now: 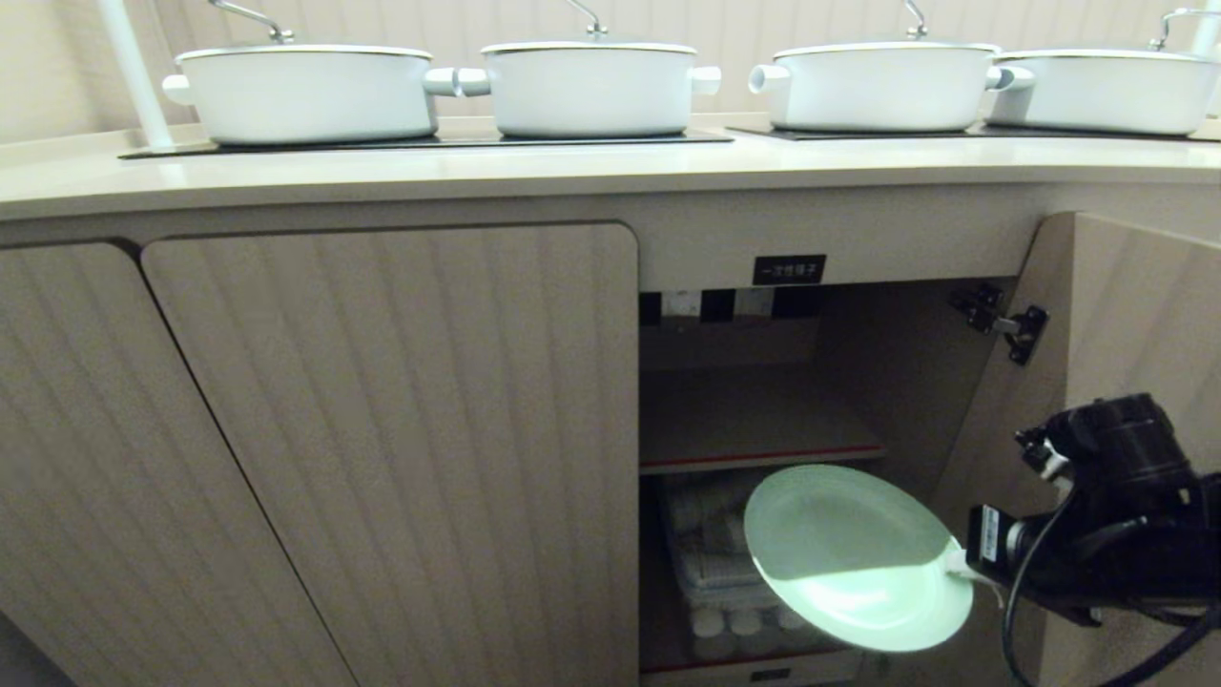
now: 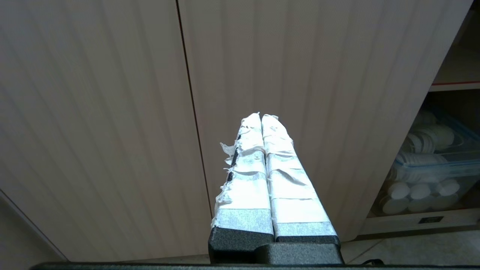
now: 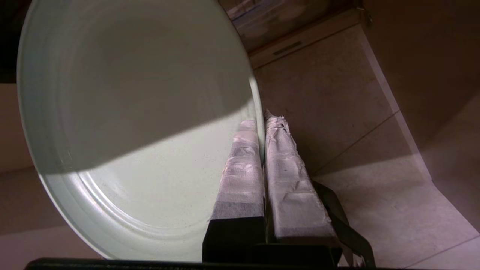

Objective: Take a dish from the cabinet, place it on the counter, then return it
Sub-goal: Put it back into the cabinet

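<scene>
1. Right gripper (image 1: pixel 959 565): fingers (image 3: pixel 285 165) clamped together on the right rim of the dish (image 1: pixel 854 553).
2. Dish: tilted, held in the air at the cabinet (image 1: pixel 754 401) opening, below the wooden shelf (image 1: pixel 754 448) and in front of the lower compartment.
3. Left gripper (image 2: pixel 261 123): fingers pressed together, holding nothing, facing a shut ribbed door (image 2: pixel 300 75).
4. Right door (image 1: pixel 1135 315): swung open beside the right arm.
5. Counter (image 1: pixel 572 167): front strip bare before the four pots (image 1: pixel 305 91).

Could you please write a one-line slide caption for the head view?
Right claw grips a mint-green plate by its rim at the open cabinet below four white pots.
</scene>
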Motion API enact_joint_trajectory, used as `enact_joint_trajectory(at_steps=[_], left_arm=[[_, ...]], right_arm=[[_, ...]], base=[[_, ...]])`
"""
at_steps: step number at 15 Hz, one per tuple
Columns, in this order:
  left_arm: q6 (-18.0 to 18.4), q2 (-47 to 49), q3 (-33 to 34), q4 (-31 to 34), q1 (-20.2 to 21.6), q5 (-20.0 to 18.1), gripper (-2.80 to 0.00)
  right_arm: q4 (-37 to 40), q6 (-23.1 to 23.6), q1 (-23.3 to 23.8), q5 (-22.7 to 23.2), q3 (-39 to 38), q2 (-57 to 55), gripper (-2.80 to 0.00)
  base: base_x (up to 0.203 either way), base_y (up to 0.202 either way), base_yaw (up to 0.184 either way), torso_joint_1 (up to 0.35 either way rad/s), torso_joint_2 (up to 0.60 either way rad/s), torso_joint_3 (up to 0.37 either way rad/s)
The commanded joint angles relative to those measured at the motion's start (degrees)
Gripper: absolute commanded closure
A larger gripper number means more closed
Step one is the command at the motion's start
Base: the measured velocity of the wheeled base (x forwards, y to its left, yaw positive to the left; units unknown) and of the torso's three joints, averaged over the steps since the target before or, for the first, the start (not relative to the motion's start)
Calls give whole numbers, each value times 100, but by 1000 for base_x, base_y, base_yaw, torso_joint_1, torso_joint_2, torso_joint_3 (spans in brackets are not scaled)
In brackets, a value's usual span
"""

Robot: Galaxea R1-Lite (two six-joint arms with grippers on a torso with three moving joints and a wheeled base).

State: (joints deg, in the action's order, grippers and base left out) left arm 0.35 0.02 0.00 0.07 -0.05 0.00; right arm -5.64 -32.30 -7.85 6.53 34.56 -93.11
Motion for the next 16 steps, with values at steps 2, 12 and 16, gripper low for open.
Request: enact_joint_trajectory(at_steps=[2,12,16], left_arm=[[0,-2,0,1,-4,0,0],[0,-2,0,1,1,0,0],[0,-2,0,1,-4,0,0]], right_arm=[[-8,-28,-6,6,325,-419,0],[15,-24,-6,-6,1425,-1429,0],[43,-21,4,-12,1781,-1729,0]], base=[[0,0,0,0,0,0],[0,0,0,0,0,0],[0,0,0,0,0,0]])
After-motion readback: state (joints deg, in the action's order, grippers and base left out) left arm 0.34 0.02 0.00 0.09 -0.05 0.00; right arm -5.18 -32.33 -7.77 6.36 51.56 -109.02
